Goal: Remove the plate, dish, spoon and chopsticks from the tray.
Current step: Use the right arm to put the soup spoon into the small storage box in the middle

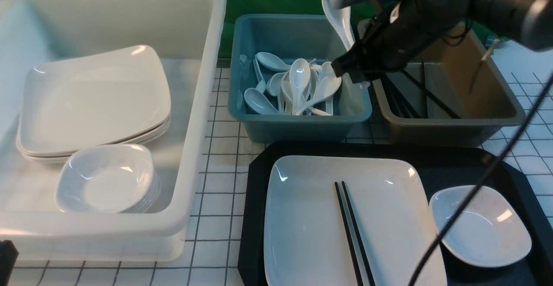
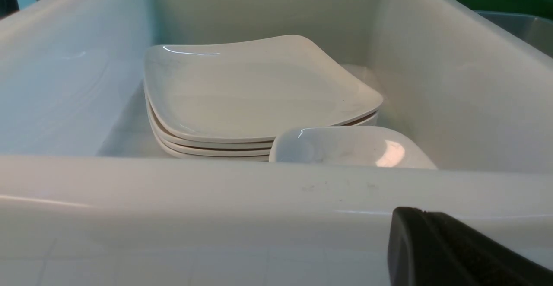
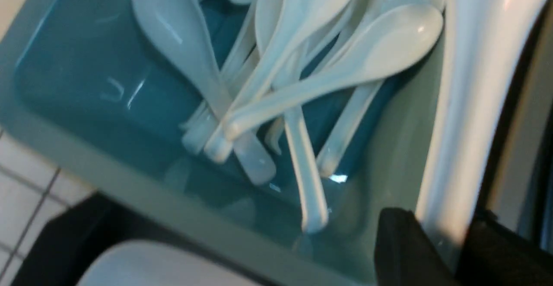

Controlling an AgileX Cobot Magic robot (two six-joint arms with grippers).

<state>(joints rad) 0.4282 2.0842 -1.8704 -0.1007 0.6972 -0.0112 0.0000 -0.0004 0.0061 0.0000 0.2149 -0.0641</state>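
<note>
"While we look from the front, where do we find the spoon (image 1: 337, 11)?"

"We see it off the tray (image 1: 255, 199), held upright at the far right, bowl uppermost, over the right side of the teal tub (image 1: 298, 124). The right gripper (image 3: 449, 251) is clamped on its handle; in the wrist view both black fingers (image 3: 402, 251) press the white shaft between them."

"Does the handle's end touch the tub?"

"We cannot tell, because the gripper hides it. A pile of white spoons (image 1: 293, 87) lies in that tub, to the left of the held one."

"And the other task pieces?"

"We find the plate (image 1: 311, 217) flat on the tray, near us. The chopsticks (image 1: 351, 234) lie side by side on the plate, running near to far. The dish (image 1: 479, 225) sits on the tray just right of the plate."

"What of the left gripper (image 2: 458, 255)?"

"We see only one dark finger of it, near the outside wall of the white tub (image 1: 198, 104) at the left. Its jaws are together, with nothing in them."

"What is in that tub?"

"We count stacked plates (image 1: 95, 100) at the far side and stacked dishes (image 1: 108, 178) nearer. Black sticks (image 1: 414, 91) lie in the brown tub (image 1: 453, 124), right of the teal one."
</note>
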